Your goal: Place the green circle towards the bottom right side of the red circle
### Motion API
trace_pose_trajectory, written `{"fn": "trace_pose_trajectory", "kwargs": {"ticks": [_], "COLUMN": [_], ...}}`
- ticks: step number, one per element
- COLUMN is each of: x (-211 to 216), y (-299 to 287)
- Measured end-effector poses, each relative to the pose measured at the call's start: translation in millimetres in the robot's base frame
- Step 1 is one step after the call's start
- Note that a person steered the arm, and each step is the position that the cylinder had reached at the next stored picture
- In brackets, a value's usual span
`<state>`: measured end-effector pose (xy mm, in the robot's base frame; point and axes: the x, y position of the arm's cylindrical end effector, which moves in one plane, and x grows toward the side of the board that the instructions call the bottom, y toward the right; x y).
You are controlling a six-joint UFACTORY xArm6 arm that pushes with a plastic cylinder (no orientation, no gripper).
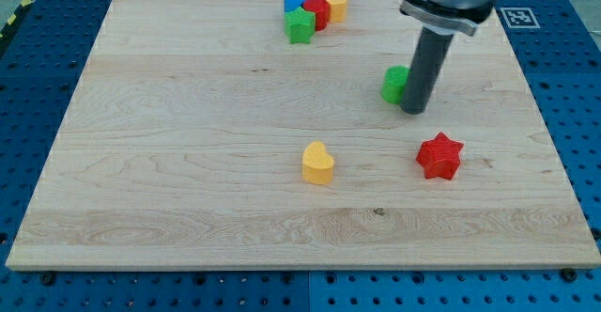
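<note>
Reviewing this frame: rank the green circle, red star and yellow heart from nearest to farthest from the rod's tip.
Measured from my tip:
1. Green circle, touching the rod on the view's left.
2. Red star, below, slightly right.
3. Yellow heart, lower left.

my tip (413, 111) — just right of circle (394, 84) | star (439, 156) below-right | heart (317, 163) below-left | cluster (315, 9) — view's top

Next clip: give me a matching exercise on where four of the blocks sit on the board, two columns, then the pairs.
Column one:
1. yellow heart block
2. red star block
3. green circle block
4. green star block

Column two:
A. in the cluster at the view's top
B. right beside my tip, on its left in the view
C. alone near the board's middle
D. toward the view's right, below my tip

Pairs: 1-C, 2-D, 3-B, 4-A
</note>
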<state>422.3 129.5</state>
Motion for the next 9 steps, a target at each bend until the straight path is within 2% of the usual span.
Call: {"fn": "trace_pose_trajectory", "kwargs": {"ticks": [3,6,9], "x": [-54,-82,-70], "y": [-31,-47,-6]}}
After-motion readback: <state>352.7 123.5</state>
